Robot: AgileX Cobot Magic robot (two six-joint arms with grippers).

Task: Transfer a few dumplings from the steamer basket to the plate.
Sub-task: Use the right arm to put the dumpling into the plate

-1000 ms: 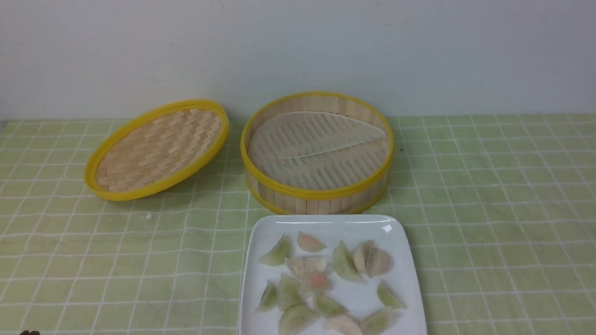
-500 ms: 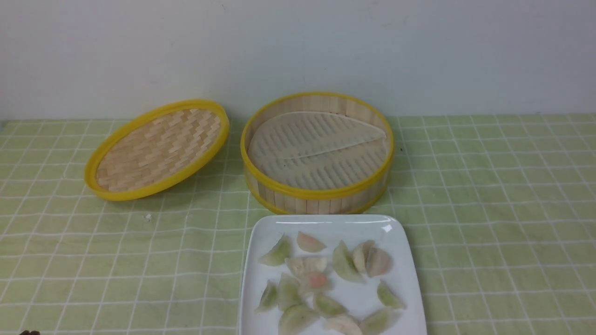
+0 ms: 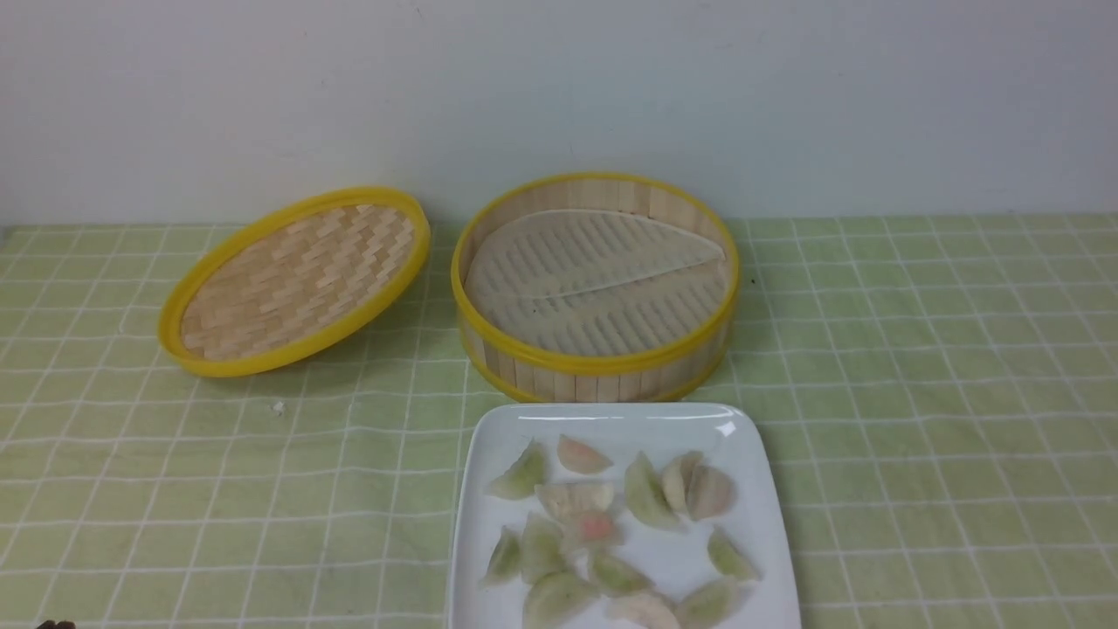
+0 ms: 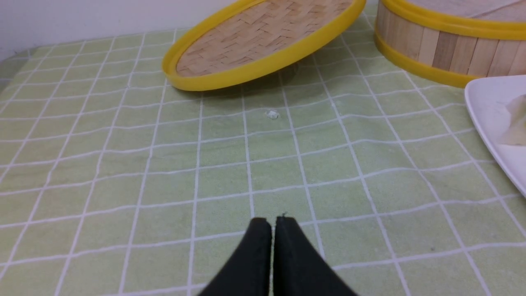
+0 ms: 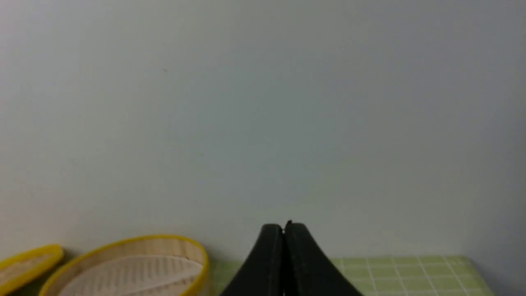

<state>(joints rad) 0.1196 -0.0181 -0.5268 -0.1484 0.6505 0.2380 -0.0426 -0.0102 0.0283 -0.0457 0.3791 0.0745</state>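
Observation:
The round bamboo steamer basket [image 3: 594,362] stands at the middle back of the table, holding only its whitish liner [image 3: 594,275]. Just in front of it, the white square plate [image 3: 611,421] carries several pale green, pinkish and creamy dumplings [image 3: 646,494]. My left gripper [image 4: 272,220] hangs shut and holds nothing, low over the green cloth, well to the left of the plate [image 4: 485,102]. My right gripper [image 5: 283,226] is shut and holds nothing, raised and facing the wall, with the basket [image 5: 135,242] off to its side. Neither gripper shows in the front view.
The flat woven yellow-rimmed lid [image 3: 293,279] lies tilted on the cloth left of the basket, also seen as the lid [image 4: 263,41] in the left wrist view. A small white crumb [image 4: 272,114] lies on the green checked tablecloth [image 3: 917,393]. A pale wall stands behind.

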